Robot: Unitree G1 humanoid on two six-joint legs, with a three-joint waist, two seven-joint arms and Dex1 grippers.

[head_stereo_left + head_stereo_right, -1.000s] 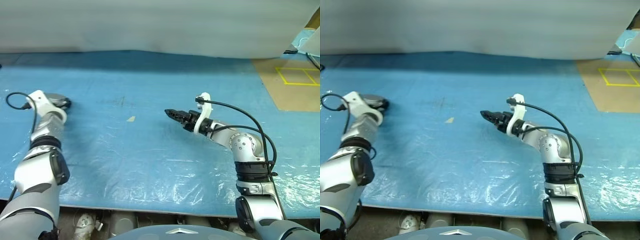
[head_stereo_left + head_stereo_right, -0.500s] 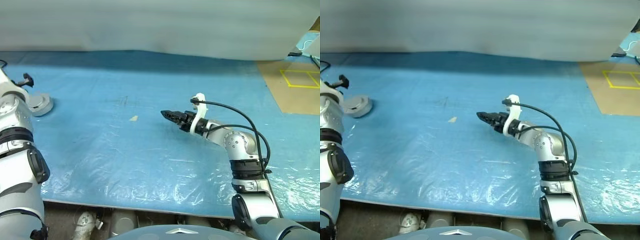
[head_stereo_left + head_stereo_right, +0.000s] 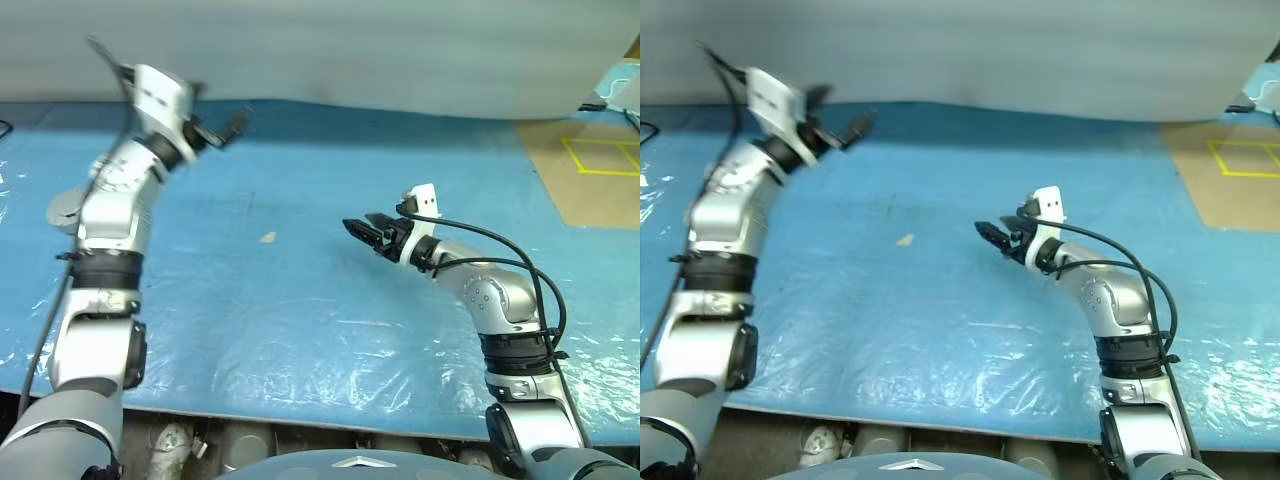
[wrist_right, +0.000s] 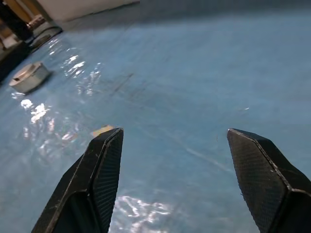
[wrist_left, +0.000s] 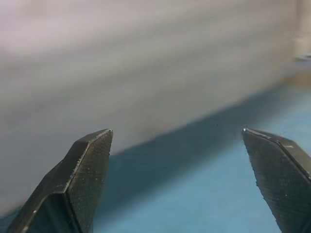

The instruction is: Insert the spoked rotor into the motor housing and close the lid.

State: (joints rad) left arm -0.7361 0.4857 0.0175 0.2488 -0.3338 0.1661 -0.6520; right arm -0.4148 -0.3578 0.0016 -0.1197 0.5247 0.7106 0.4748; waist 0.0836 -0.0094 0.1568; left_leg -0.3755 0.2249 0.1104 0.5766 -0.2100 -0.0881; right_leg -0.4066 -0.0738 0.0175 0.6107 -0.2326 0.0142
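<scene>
Both arms: silver segmented shells, black joint bands; white wrist brackets; black cables; black textured fingers (image 4: 104, 179).

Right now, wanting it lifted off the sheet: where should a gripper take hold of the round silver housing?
Take the motor housing by its low round side wall, at two opposite points, coming from straight above. It lies flat on the blue sheet, so only that wall offers the fingers purchase. The open left gripper looks nearer.
</scene>
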